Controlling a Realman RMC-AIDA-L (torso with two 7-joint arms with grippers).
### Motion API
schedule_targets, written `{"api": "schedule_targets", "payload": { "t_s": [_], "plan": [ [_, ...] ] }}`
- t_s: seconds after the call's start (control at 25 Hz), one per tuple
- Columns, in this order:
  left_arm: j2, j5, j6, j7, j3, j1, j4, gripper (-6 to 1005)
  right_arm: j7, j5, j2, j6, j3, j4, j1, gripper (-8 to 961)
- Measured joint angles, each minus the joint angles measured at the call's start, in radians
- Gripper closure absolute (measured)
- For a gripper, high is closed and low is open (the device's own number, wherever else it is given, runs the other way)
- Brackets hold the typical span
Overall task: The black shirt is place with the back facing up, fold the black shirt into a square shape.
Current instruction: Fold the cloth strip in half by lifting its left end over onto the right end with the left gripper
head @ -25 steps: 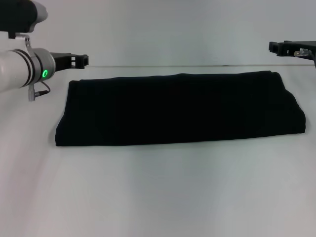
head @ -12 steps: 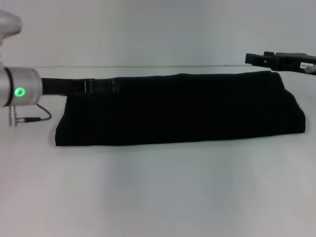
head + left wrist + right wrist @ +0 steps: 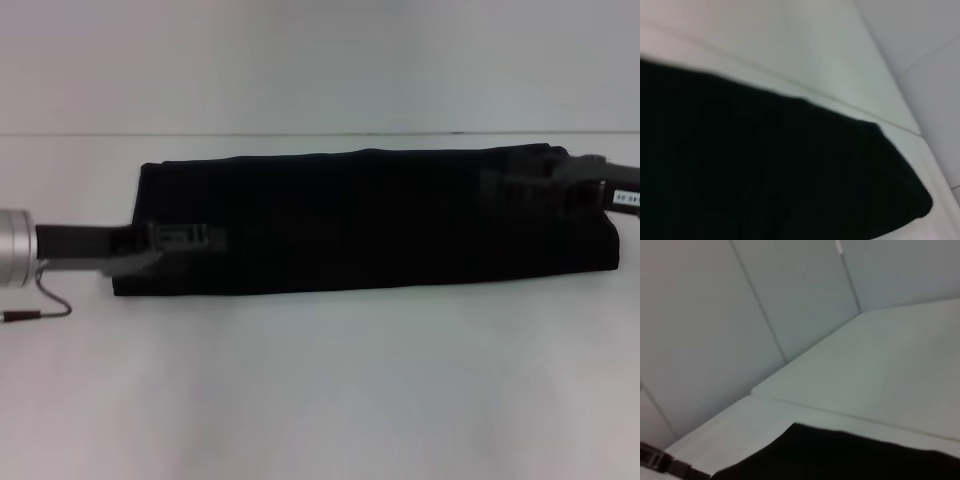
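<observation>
Black shirt [image 3: 365, 222] lies on the white table [image 3: 320, 390] as a long folded band, not yet square; we judge crosswise folds remain, with left gripper [image 3: 185, 238] and right gripper [image 3: 520, 187] over its two ends, finger state indiscernible.

Both black grippers are seen against the large black soft fabric shirt [image 3: 370, 220], so the finger positions of the left gripper [image 3: 205, 238] and the right gripper [image 3: 500, 185] cannot be told. Both arms are cut off by the head view's side edges. In the left wrist view the shirt is cropped; no lettering can be made out anywhere.
</observation>
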Motion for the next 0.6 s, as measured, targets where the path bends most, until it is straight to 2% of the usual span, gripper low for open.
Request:
{"api": "schedule_targets", "payload": {
  "t_s": [0.36, 0.6],
  "plan": [
    [0.008, 0.024, -0.038, -0.248, -0.075, 0.010, -0.079, 48, -0.008, 0.005, 0.002, 0.010, -0.051, -0.001, 0.027, 51],
    [0.007, 0.026, -0.079, -0.347, -0.119, 0.025, -0.112, 49, -0.005, 0.006, 0.010, 0.008, -0.073, -0.002, 0.047, 17]
  ]
}}
